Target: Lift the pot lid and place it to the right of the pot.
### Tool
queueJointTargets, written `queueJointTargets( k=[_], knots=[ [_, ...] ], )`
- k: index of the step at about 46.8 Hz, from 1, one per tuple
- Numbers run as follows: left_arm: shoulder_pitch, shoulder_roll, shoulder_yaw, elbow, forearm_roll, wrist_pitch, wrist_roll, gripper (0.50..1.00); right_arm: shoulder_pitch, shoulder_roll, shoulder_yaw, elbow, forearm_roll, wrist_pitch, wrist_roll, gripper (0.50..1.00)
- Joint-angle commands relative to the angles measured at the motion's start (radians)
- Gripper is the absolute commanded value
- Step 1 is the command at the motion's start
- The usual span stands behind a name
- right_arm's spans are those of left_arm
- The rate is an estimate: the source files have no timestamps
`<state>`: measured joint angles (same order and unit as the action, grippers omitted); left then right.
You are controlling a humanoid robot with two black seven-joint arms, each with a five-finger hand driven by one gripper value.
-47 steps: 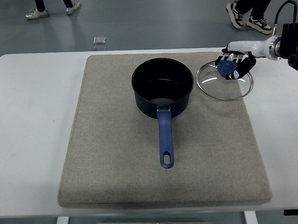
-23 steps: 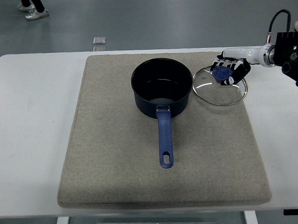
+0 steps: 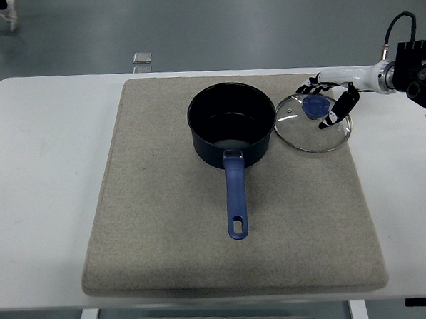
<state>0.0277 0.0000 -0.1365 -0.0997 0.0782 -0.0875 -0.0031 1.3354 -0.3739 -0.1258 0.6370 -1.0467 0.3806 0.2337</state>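
A dark blue pot (image 3: 232, 124) with a long blue handle stands open on the grey mat (image 3: 167, 240), handle pointing toward me. The glass lid (image 3: 313, 121) with a blue knob lies flat on the mat just to the right of the pot, its rim close to the pot's side. My right hand (image 3: 327, 101) comes in from the right edge and hovers just over the lid's right half. Its fingers are spread and apart from the knob, holding nothing. The left arm is out of view.
The mat covers most of the white table (image 3: 42, 175). A small grey square object (image 3: 143, 58) lies on the floor beyond the table's far edge. A person's foot shows at the top left corner.
My right hand brought the lid down and slightly left onto the mat beside the pot, then let go of the knob and opened its fingers. People at the top have walked off.
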Motion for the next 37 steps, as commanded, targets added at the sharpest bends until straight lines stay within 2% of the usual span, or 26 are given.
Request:
queueJointTargets(
  k=[1, 7, 17, 22, 28, 37],
  knots=[
    [0.000, 0.000, 0.000, 0.000, -0.001, 0.000, 0.000, 1.000, 0.021, -0.008, 0.002, 0.004, 0.001, 0.038, 0.003, 0.913],
    [0.000, 0.000, 0.000, 0.000, 0.000, 0.000, 0.000, 1.000, 0.027, -0.025, 0.051, 0.004, 0.001, 0.078, 0.003, 0.913],
    [0.000, 0.000, 0.000, 0.000, 0.000, 0.000, 0.000, 1.000, 0.028, -0.045, 0.127, 0.004, 0.053, 0.083, -0.002, 0.913],
    [0.000, 0.000, 0.000, 0.000, 0.000, 0.000, 0.000, 1.000, 0.025, -0.046, 0.130, 0.001, 0.125, 0.069, -0.002, 0.913],
    [0.000, 0.000, 0.000, 0.000, 0.000, 0.000, 0.000, 1.000, 0.022, -0.036, 0.132, -0.002, 0.289, 0.034, -0.004, 0.913],
    [0.000, 0.000, 0.000, 0.000, 0.000, 0.000, 0.000, 1.000, 0.014, -0.026, 0.133, -0.003, 0.578, -0.058, -0.008, 0.911]
  ],
)
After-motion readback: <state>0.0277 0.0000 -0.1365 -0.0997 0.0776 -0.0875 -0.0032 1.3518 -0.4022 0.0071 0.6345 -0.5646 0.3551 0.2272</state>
